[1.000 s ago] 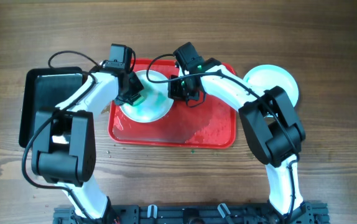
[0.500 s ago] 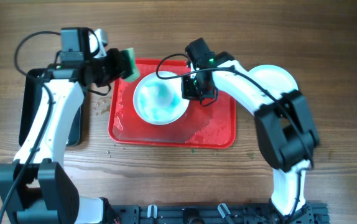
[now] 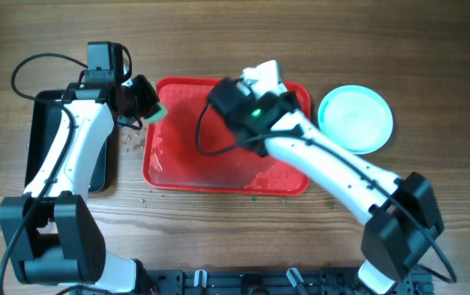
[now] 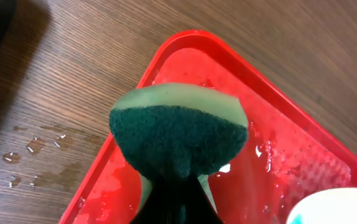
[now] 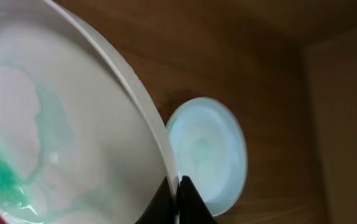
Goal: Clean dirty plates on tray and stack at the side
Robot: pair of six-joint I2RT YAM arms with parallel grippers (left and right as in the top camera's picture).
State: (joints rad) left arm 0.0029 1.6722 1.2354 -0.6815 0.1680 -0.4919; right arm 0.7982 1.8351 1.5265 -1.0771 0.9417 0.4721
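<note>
Between the right gripper's (image 5: 177,190) closed fingers sits the rim of a plate (image 5: 60,124). It is pinched at the edge and held up at a steep tilt, with its face turned to the wrist camera. Green smears run across that face, thickest in a bright patch near the low side, with paler swirls further up.

Past the gripped rim and lower down, a second plate (image 5: 206,155) lies flat on the table (image 5: 259,56). It is pale mint with a faint greenish haze at its centre. From overhead it rests on the wood just off the far end of the tray (image 3: 157,168), on the outer side of the right arm. The tray lies under this arm. Its red floor is wet and glossy, and no plate rests on the part that shows.

Across the tray, the left gripper (image 4: 175,186) is clamped on a sponge (image 4: 178,134). The sponge's dark green scrub face points at the camera, with a paler layer behind it. It hangs over the tray's near corner, above the rim and not touching it. Outward from that corner, drops (image 4: 35,146) of water dot the wood. Further out on the same side, well apart from the tray, sits the black tray (image 3: 38,131), partly under the left arm. The held plate's white edge shows in the lower corner of the left wrist view.
</note>
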